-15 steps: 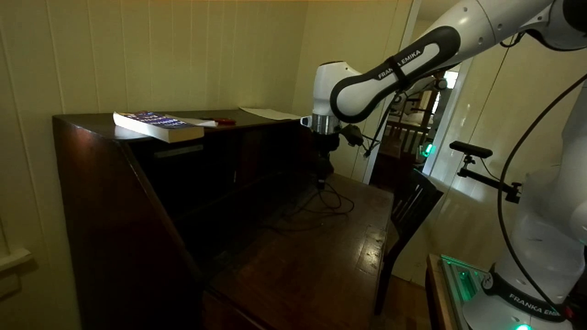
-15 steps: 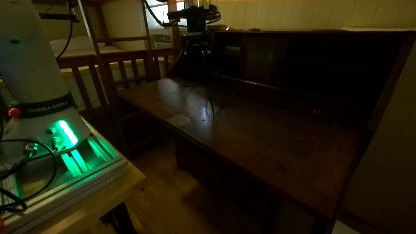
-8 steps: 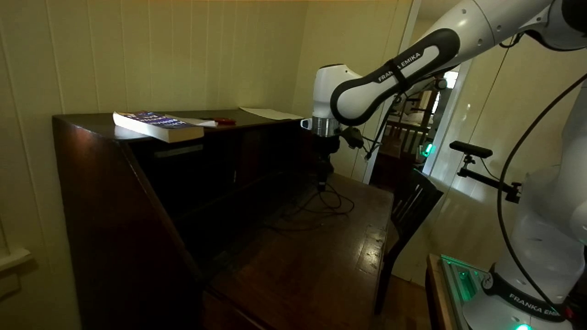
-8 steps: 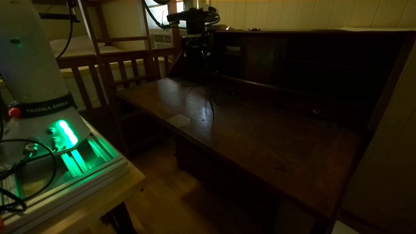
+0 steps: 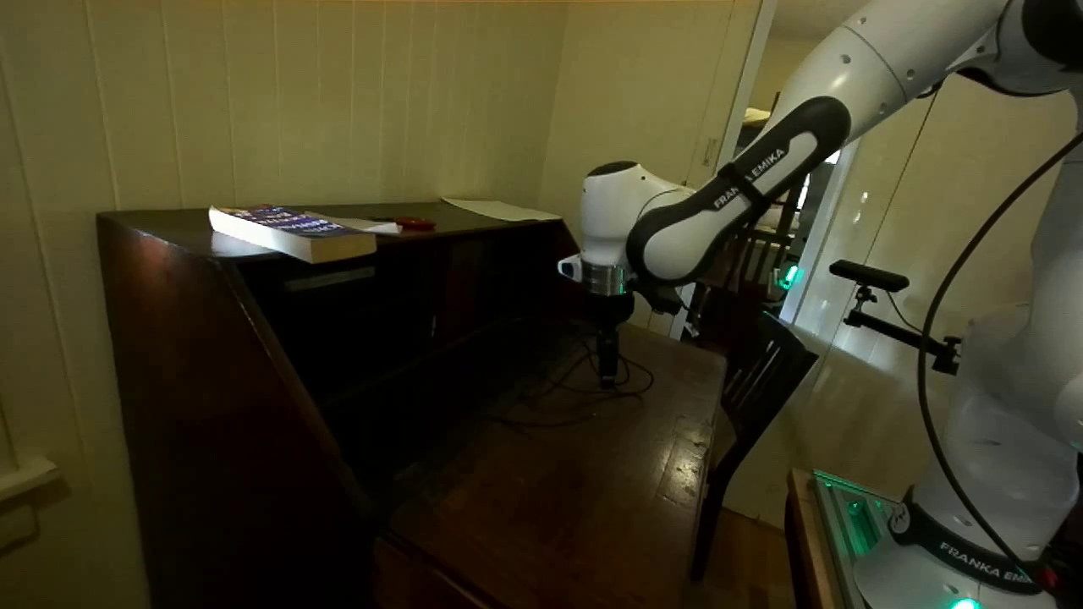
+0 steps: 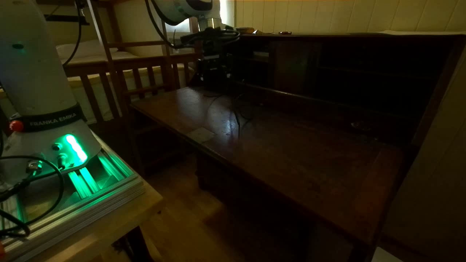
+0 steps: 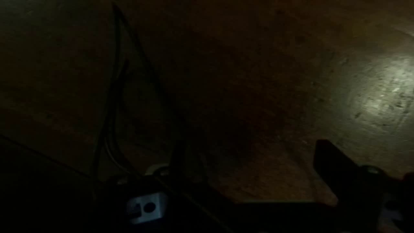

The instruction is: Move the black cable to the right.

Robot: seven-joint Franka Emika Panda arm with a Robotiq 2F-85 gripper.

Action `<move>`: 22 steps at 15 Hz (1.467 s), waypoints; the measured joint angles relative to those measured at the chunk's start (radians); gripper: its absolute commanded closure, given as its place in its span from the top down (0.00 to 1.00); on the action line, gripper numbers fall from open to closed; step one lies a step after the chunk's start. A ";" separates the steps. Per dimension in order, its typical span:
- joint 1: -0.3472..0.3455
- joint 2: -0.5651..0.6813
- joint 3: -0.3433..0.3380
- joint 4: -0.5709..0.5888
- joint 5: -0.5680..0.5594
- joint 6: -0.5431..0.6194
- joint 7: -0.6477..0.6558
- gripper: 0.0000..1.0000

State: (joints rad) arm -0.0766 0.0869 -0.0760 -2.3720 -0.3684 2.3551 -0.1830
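The black cable (image 5: 650,382) lies in loose loops on the dark brown desk. It shows faintly in an exterior view (image 6: 238,120) too. In the wrist view, its strands (image 7: 110,106) run down the left side toward the left finger, where the dark hides them. My gripper (image 5: 607,382) points straight down among the cable loops, low over the desk. In the wrist view, the gripper (image 7: 249,149) is open, its fingers wide apart. Only dark desk top can be made out between the fingertips; whether a strand lies by the left finger I cannot tell.
The desk (image 5: 550,507) has a dark raised shelf unit (image 6: 295,69) along its back. On top lie a book (image 5: 292,233), a red object (image 5: 415,223) and a white sheet (image 5: 499,210). A dark chair (image 5: 761,381) stands at the desk's front edge.
The arm has lowered and my gripper has come down from above the cable loops to near the desk top. The cable has not visibly moved.
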 measured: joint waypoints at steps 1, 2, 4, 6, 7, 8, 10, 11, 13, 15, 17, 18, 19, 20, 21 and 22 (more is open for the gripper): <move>0.000 0.016 -0.003 -0.005 -0.081 0.048 0.053 1.00; 0.001 0.035 -0.007 -0.004 -0.162 0.089 0.105 1.00; 0.004 0.079 -0.015 0.008 -0.293 0.153 0.196 1.00; 0.005 0.130 -0.018 0.035 -0.323 0.201 0.225 1.00; 0.005 0.152 -0.018 0.049 -0.323 0.213 0.225 1.00; 0.005 0.170 -0.018 0.060 -0.323 0.220 0.225 1.00; 0.005 0.179 -0.020 0.064 -0.322 0.235 0.226 1.00; 0.003 0.179 -0.023 0.064 -0.319 0.263 0.228 1.00; -0.001 0.179 -0.035 0.064 -0.308 0.325 0.232 1.00; -0.014 0.183 -0.040 0.063 -0.263 0.382 0.222 0.87; -0.029 0.194 -0.040 0.062 -0.174 0.425 0.179 0.69; -0.037 0.202 -0.037 0.061 -0.121 0.446 0.147 0.60; -0.046 0.211 -0.030 0.060 -0.066 0.466 0.114 0.53; -0.058 0.220 -0.017 0.060 -0.005 0.484 0.075 0.45; -0.075 0.228 0.003 0.059 0.059 0.502 0.030 0.49; -0.095 0.235 0.027 0.059 0.119 0.516 -0.013 0.55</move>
State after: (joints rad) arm -0.1721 0.3220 -0.0487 -2.3131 -0.2498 2.8709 -0.1957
